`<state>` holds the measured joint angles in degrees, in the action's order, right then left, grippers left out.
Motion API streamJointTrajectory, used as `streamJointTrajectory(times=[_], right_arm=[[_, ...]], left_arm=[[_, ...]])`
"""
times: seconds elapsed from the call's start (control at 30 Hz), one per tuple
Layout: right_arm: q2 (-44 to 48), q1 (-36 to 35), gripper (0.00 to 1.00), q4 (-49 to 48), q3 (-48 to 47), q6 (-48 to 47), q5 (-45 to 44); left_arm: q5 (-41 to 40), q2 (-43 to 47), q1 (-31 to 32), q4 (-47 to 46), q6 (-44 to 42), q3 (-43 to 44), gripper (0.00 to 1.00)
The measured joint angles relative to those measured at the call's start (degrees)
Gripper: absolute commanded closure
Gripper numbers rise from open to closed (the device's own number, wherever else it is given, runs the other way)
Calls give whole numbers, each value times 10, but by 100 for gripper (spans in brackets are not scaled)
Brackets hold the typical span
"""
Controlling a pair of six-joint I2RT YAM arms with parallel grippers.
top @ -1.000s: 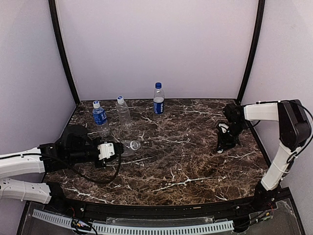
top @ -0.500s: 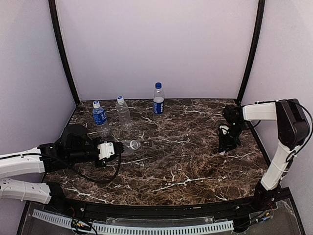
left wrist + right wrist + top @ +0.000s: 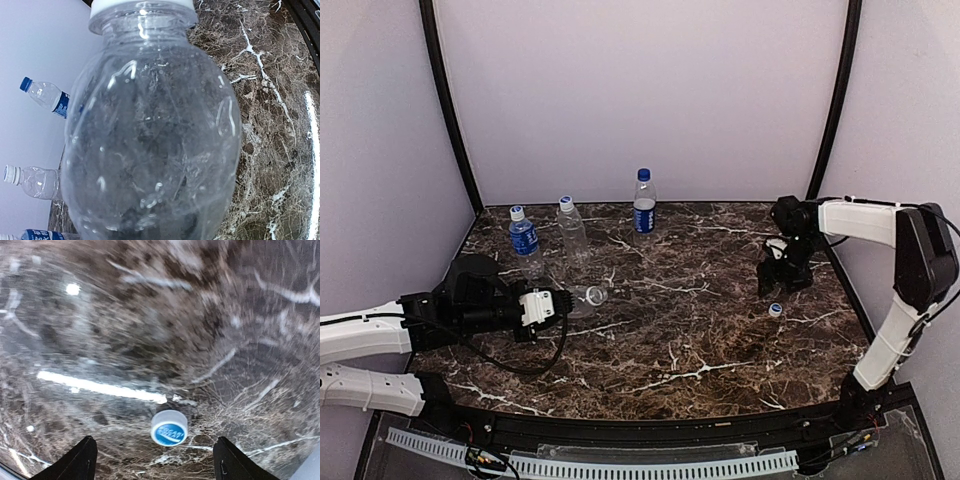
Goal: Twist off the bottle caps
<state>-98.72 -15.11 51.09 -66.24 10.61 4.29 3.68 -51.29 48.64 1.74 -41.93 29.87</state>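
My left gripper (image 3: 558,302) is shut on a clear unlabelled bottle (image 3: 582,298) that is held tilted in the air with the neck pointing right. That bottle (image 3: 150,140) fills the left wrist view and hides the fingers; a white ring (image 3: 140,5) circles its neck. A loose white cap with a blue top (image 3: 775,310) lies on the marble at the right. My right gripper (image 3: 782,272) hangs open just above and behind it. In the right wrist view the cap (image 3: 169,427) sits between and ahead of the spread fingers of that gripper (image 3: 157,465), touching neither.
Three capped bottles stand at the back left: a blue-labelled one (image 3: 524,240), a clear one (image 3: 571,230) and a blue-labelled one with a dark blue cap (image 3: 643,203). Black frame posts (image 3: 832,110) flank the marble table (image 3: 700,340).
My right gripper has opened and lifted back from the table, leaving the cap lying on the marble. The left arm and its bottle have not moved.
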Motion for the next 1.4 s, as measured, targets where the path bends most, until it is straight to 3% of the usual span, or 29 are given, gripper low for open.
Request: streamJointTrajectory(times=[0.1,0.2,0.3,0.43,0.6,0.77,1.07,1.3,1.4], right_arm=[[46,-57,21,1,-47,-19,-47],[123,-177,22,-62,-74,-71,-70],[219,-301,23,-196,-46,-131,16],[330,-382,23,-517,95,-153,184],[255,-455,19,-710,110,-181,242],[161,-506,19,-770,84,-211,253],[138,-501,23,-823,55,-195,222],[107,-484,37,-824,39,-166,209],[95,-482,53,-814,33,-156,207]], left_arm=[[4,0,0,0,4,0,79],[12,0,0,-1,17,2,78],[26,0,0,-2,37,9,77],[57,0,-1,-5,73,31,76],[99,0,-1,-8,120,55,76],[133,0,-1,-6,159,64,76],[167,-1,-3,-20,191,66,76],[171,-1,-3,-22,197,66,76],[172,-1,-3,-22,197,66,76]])
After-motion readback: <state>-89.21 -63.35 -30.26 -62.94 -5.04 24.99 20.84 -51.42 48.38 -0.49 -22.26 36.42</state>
